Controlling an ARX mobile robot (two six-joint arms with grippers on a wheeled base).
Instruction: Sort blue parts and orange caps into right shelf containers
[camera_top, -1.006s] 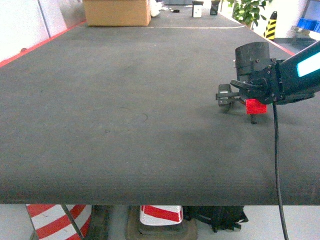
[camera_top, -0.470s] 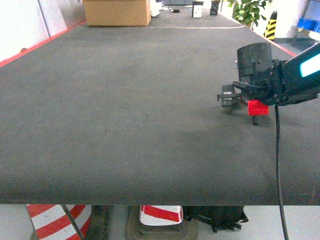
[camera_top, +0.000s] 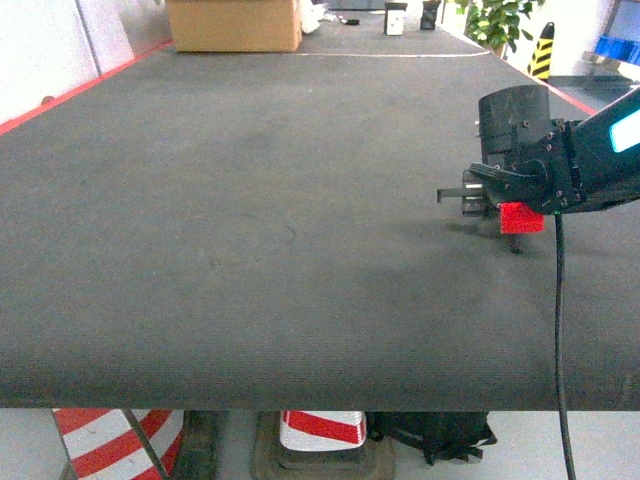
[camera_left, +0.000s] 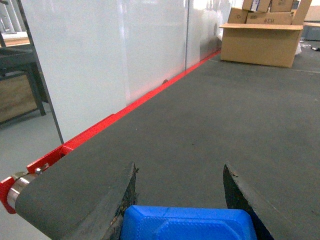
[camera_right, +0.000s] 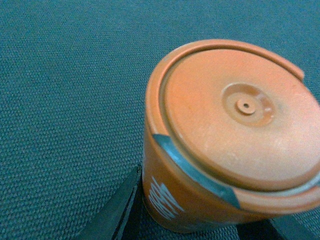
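Right wrist view: an orange canister (camera_right: 227, 140), white print on its side, sits clamped between the dark fingers (camera_right: 120, 205) of the right gripper (camera_top: 488, 200), above the dark tabletop (camera_top: 250, 220). Left wrist view: left gripper (camera_left: 182, 200) fingers (camera_left: 117, 200) stand apart, a blue part (camera_left: 187, 223) low between them; whether they grip it, cannot tell. Red edge strip (camera_left: 125, 110) runs along the tabletop. Far end: cardboard box (camera_top: 233, 24).
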